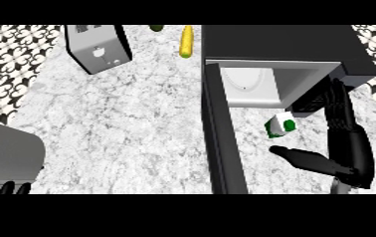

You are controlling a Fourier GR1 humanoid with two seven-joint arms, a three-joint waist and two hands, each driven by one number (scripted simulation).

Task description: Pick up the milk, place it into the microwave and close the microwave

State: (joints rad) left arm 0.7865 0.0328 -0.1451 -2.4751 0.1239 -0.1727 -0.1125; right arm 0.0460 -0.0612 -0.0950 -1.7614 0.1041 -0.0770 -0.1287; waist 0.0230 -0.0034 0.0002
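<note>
right hand (351, 151) – lowest right, fingers straight, thumb spread, gripping nothing | milk (280, 126) – on counter (125, 121) just beside that thumb, before the microwave (294, 57) mouth | microwave door (222, 136) swung wide | left hand (15, 188) – fingertips only, can't tell | toaster (98, 47), corn (186, 41) at back

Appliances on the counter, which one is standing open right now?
The microwave, the black box at the right: its door swings out toward the robot, showing the white inside. The silver toaster at the back left has no door.

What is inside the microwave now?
Through the open microwave only its pale cavity floor shows. The milk is outside, by the right robot hand. The deeper interior is hidden.
</note>
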